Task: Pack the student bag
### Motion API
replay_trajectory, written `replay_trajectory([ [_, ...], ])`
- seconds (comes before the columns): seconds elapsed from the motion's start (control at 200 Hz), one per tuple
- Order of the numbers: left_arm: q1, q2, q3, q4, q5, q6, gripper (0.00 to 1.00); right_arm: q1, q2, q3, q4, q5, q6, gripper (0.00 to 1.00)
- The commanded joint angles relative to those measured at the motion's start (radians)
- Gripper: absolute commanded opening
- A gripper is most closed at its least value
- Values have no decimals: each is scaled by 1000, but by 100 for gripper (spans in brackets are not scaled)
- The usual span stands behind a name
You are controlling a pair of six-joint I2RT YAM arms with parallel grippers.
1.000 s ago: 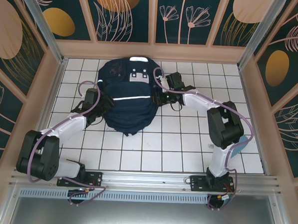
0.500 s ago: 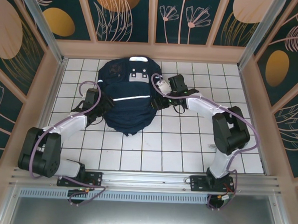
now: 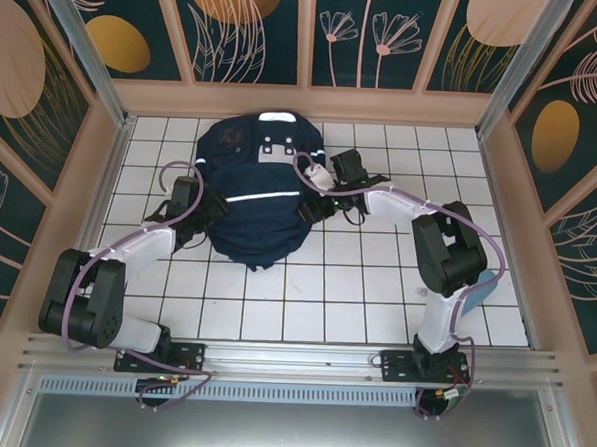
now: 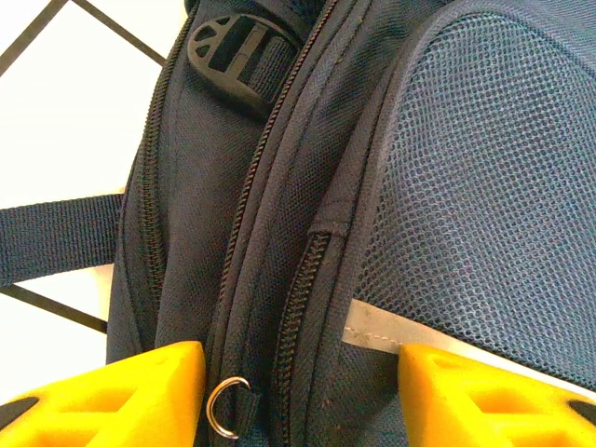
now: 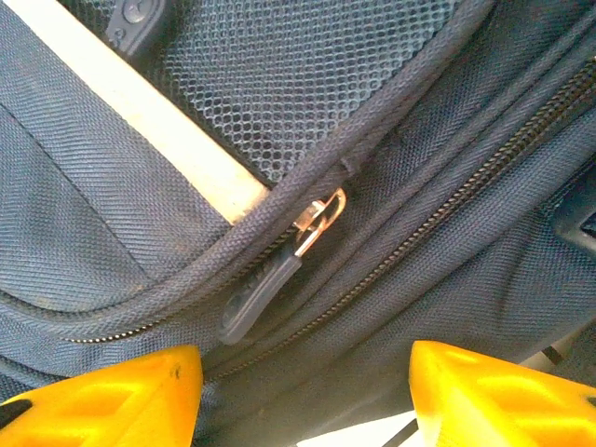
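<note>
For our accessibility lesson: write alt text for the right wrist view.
Close-up of the navy student bag: a dark zip pull on a metal ring lies beside a mesh panel edged by a pale stripe. The right gripper's yellow fingers stand apart at the bottom, holding nothing.

Arm links: white shells, rounded.
Joints: blk, bulky housings.
Cables: purple, looped along ea. arm.
Bases: blk flat plates.
Fingers: yellow plastic, blocky, w/ recessed pockets.
</note>
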Motion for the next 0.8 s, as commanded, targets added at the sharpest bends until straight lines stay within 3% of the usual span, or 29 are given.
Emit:
replay_trajectory([
  [0.0, 16, 33, 2, -30, -46, 24, 56, -30, -14, 37, 97, 12, 57, 61],
  [0.125, 17, 38, 1, -30, -45, 27, 56, -48, -41, 18, 184, 140, 136, 59],
  [0.215, 19, 37, 2, -30, -43, 28, 56, -58, -56, 8, 210, 158, 160, 58],
  [0.43, 19, 32, 5, -31, -40, 34, 56, -63, -91, -4, 132, -13, 64, 51],
  [0.561, 22, 36, 10, -35, -46, 38, 56, -49, -99, -3, 25, -166, -26, 54],
  [0.796, 22, 59, 12, -28, -49, 39, 51, -56, -51, 19, -36, -275, -57, 50],
])
